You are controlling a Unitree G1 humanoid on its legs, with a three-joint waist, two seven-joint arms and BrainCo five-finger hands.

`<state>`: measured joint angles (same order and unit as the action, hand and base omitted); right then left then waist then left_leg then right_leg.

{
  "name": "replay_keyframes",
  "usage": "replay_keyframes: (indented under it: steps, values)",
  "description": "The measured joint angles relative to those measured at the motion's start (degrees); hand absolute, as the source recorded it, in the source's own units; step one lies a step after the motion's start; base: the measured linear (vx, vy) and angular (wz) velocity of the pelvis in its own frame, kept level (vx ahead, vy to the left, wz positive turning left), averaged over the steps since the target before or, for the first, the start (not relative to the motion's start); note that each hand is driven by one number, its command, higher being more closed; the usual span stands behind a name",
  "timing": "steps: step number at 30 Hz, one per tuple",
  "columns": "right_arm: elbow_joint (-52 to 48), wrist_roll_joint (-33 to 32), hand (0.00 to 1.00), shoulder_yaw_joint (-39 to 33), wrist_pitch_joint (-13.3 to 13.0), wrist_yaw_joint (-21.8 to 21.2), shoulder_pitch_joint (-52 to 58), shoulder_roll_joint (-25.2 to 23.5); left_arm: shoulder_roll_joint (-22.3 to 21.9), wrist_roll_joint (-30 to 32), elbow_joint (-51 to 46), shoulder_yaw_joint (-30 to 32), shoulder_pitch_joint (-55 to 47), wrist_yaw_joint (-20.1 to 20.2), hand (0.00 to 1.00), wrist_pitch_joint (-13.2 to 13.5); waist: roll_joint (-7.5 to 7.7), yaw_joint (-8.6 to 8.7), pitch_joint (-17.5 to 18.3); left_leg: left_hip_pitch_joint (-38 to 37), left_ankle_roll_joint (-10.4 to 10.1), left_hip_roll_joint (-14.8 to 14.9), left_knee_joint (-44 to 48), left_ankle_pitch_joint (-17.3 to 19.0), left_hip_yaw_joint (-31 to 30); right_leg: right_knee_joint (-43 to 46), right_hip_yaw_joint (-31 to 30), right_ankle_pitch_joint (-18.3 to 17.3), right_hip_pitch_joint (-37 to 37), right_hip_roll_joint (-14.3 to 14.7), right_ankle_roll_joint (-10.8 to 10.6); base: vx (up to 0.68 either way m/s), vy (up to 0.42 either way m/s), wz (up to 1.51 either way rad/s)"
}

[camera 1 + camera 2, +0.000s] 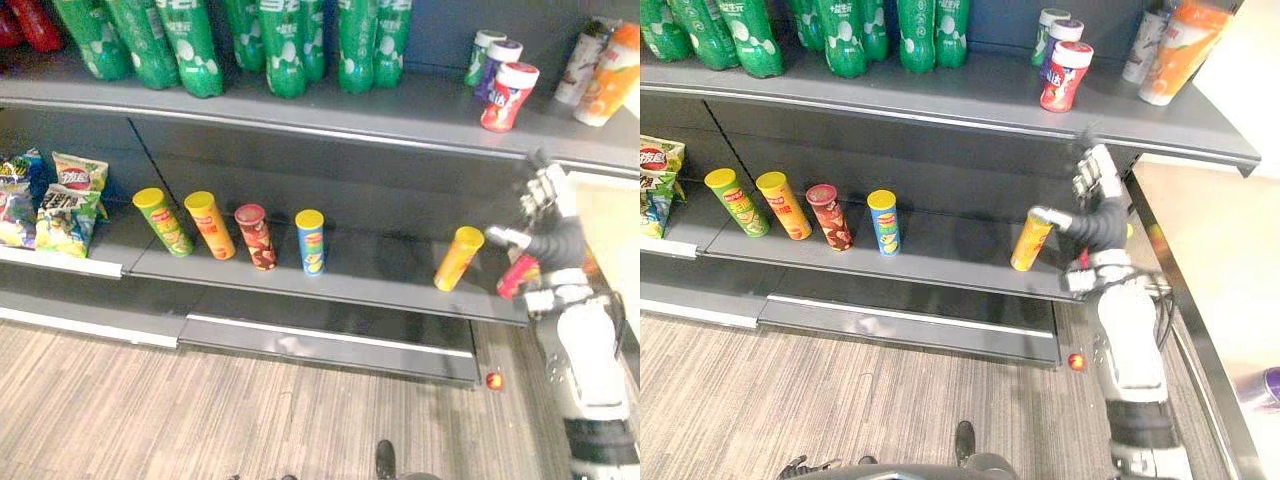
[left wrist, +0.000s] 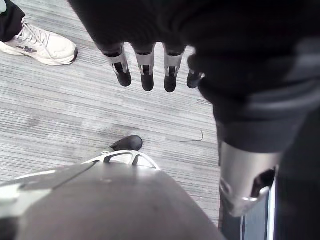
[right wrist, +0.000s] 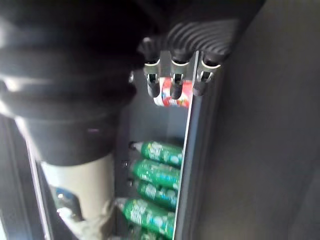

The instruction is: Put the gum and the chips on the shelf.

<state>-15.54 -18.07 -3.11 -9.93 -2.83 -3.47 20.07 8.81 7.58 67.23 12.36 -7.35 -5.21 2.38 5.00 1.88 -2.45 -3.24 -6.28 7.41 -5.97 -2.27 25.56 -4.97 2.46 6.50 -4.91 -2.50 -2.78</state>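
Right hand, at 3 o'clock, holds nothing, its fingers straight and its thumb just beside the yellow chips can on the middle shelf. The red gum tub stands at 1 o'clock on the upper shelf. Both look placed, so only drawing back seems left. Left hand hangs relaxed and empty.

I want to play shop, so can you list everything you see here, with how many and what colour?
top shelf: one, grey, upper level
middle shelf: one, grey, below it
green bottles: many, green, top shelf row
red bottles: a couple, red, top shelf's left corner
gum tubs: three, green, purple, red, top shelf right
tall bottles: two, orange and white, top shelf's right end
chip bags: several, colourful, middle shelf left
chip cans: four, yellow-green, orange, red, blue, middle shelf row
yellow chip can: one, yellow, middle shelf, beside the right hand
shoe: one, white, a person's, on the floor
left hand: open, above the floor
right hand: open, empty, raised at the shelves' right end
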Motion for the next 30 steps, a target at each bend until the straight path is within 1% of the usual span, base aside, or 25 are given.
replay_keyframes:
  steps: [1,3,6,8,10,11,12,13,14,15,16,17,18,19,21,23,24,26,27,30]
  values:
    - [-0.2,0.0,0.0,1.0,-0.4,-0.3,1.1,-0.3,0.1,0.0,0.0,0.1,-0.1,0.1,0.0,0.0,0.16,0.0,0.2,0.0,0.0,0.0,0.0,0.0,-0.1,0.0,0.1,0.0,0.0,-0.1,0.0,-0.01,0.012,0.09]
    - [-0.7,0.0,0.0,5.3,-0.6,-1.7,5.2,-1.7,0.2,0.0,0.0,0.5,-0.3,0.2,0.0,0.1,0.57,-0.01,0.6,0.0,0.1,-0.3,0.0,0.1,-0.4,0.2,0.3,0.0,0.0,-0.3,0.0,-0.02,0.016,0.08]
    - [1.6,0.2,0.0,11.8,-0.3,-4.1,10.2,-4.3,0.2,0.1,0.2,1.1,-0.3,0.1,0.0,0.1,0.51,-0.13,0.7,0.1,0.3,-0.8,0.0,0.4,-0.8,0.3,0.4,-0.1,0.1,-0.9,-0.1,-0.02,0.028,0.07]
    - [5.2,0.6,0.0,14.2,0.0,-4.7,12.2,-6.0,0.1,0.1,0.3,1.3,-0.2,0.0,0.0,0.1,0.34,-0.29,0.8,0.1,0.5,-1.1,0.0,0.5,-0.9,0.3,0.5,0.0,0.1,-1.2,-0.1,-0.02,0.025,0.05]
    - [11.6,4.6,0.0,14.9,0.7,-4.8,13.3,-7.8,-0.1,0.1,0.7,1.5,-0.1,-0.1,0.0,0.1,0.08,-0.39,0.9,0.2,0.8,-1.5,0.0,0.6,-1.0,0.3,0.4,0.0,0.1,-1.6,-0.2,-0.01,0.034,0.03]
    - [13.4,5.2,0.0,14.9,1.2,-4.6,13.5,-8.2,-0.1,0.1,0.7,1.5,-0.1,-0.1,0.0,0.1,-0.02,-0.4,0.9,0.2,0.9,-1.6,0.0,0.7,-0.9,0.3,0.4,0.0,0.1,-1.7,-0.3,0.0,0.0,0.0]
    - [17.2,7.2,0.0,14.8,1.6,-4.0,13.9,-8.8,-0.3,0.1,0.7,1.5,-0.1,-0.2,0.0,0.1,-0.13,-0.43,0.9,0.2,1.1,-1.8,0.0,0.8,-0.9,0.3,0.4,0.1,0.2,-1.9,-0.3,0.0,0.0,0.0]
    - [21.7,9.6,0.0,14.5,2.1,-3.6,13.9,-9.5,-0.7,0.1,0.7,1.5,-0.1,-0.3,0.0,0.1,-0.43,-0.42,1.0,0.3,1.2,-1.9,0.0,0.9,-0.9,0.3,0.4,0.1,0.2,-2.0,-0.4,0.0,0.0,0.0]
    - [24.0,11.0,0.0,14.1,2.4,-3.3,13.9,-9.9,-0.8,0.1,0.7,1.5,-0.1,-0.4,0.0,0.1,-0.68,-0.42,1.0,0.3,1.2,-1.9,0.0,0.9,-0.9,0.2,0.4,0.1,0.2,-2.0,-0.4,0.0,0.0,0.0]
    - [29.3,12.6,0.0,13.0,2.8,-2.5,13.9,-10.7,-1.0,0.3,0.7,1.5,-0.1,-0.7,0.0,0.1,-0.72,-0.47,1.2,0.4,1.2,-2.0,0.0,0.9,-1.0,0.2,0.5,0.0,0.2,-2.1,-0.6,0.0,0.0,0.0]
    - [31.9,13.5,0.0,12.1,3.2,-2.1,13.9,-11.2,-1.1,0.4,0.7,1.5,-0.1,-0.8,0.0,0.1,-0.9,-0.49,1.2,0.4,1.2,-2.1,0.0,0.9,-1.0,0.2,0.5,-0.1,0.2,-2.2,-0.7,0.0,0.0,0.0]
    - [37.2,13.8,0.0,10.2,3.8,-1.1,13.6,-12.1,-1.4,0.4,0.7,1.5,0.0,-1.0,0.0,0.1,-1.3,-0.53,1.2,0.4,1.3,-2.2,0.0,1.0,-1.0,0.2,0.5,-0.1,0.3,-2.3,-0.8,0.0,0.0,0.0]
    - [40.4,14.3,0.0,9.2,4.0,-0.5,13.5,-12.4,-1.6,0.4,0.7,1.5,0.0,-1.2,0.0,0.0,-1.5,-0.53,1.2,0.4,1.4,-2.2,0.0,1.1,-1.0,0.2,0.6,-0.2,0.3,-2.3,-0.9,0.0,0.0,0.0]
    - [45.4,15.6,0.0,7.6,4.4,0.6,13.0,-12.6,-1.9,0.4,0.7,1.5,0.0,-1.3,0.0,0.0,-2.04,-0.54,1.1,0.4,1.4,-2.3,0.0,1.2,-1.1,0.2,0.7,-0.3,0.3,-2.4,-1.0,0.04,0.005,0.01]
    - [57.6,16.0,0.0,4.3,5.0,2.9,11.5,-12.8,-2.4,0.4,0.7,1.5,0.3,-1.4,0.0,0.0,-2.97,-0.58,1.1,0.3,1.5,-2.4,0.0,1.4,-1.2,0.2,0.9,-0.4,0.4,-2.5,-1.2,0.04,-0.001,0.02]
    - [63.5,16.0,0.0,2.2,5.8,4.3,10.7,-13.2,-2.4,0.4,0.7,1.5,0.3,-1.7,0.0,0.0,-3.25,-0.62,0.9,0.2,1.5,-2.3,0.0,1.5,-1.3,0.2,1.0,-0.4,0.5,-2.5,-1.3,0.02,-0.007,0.02]
    - [68.5,16.0,0.0,0.6,6.2,5.5,10.2,-13.6,-2.4,0.4,0.7,1.6,0.3,-1.9,0.0,0.0,-3.38,-0.64,0.7,0.0,1.4,-2.3,0.0,1.5,-1.4,0.2,1.2,-0.4,0.9,-2.4,-1.6,0.03,-0.017,0.06]
    - [73.0,16.0,0.0,-1.3,6.4,6.1,10.0,-14.1,-2.4,0.4,0.7,1.8,0.4,-1.9,0.0,0.0,-3.43,-0.67,0.4,-0.4,1.4,-2.2,0.0,1.6,-1.8,0.2,1.6,-0.6,1.5,-2.4,-1.6,0.03,-0.017,0.08]
    - [76.6,16.0,0.0,-4.1,6.8,6.5,9.3,-14.3,-2.5,0.3,0.8,2.6,0.4,-1.9,0.0,0.0,-3.4,-0.7,0.0,-1.0,1.4,-2.3,0.0,1.7,-1.9,0.1,1.8,-0.7,2.1,-2.5,-1.8,0.02,-0.01,0.07]
    - [80.2,16.0,0.0,-7.6,7.3,6.7,9.4,-14.5,-2.6,-0.3,1.1,3.8,0.6,-1.6,0.0,0.0,-3.38,-0.71,-0.7,-2.3,1.5,-2.3,0.0,2.0,-2.6,0.3,2.4,-1.4,3.8,-2.6,-1.8,0.0,-0.001,0.12]
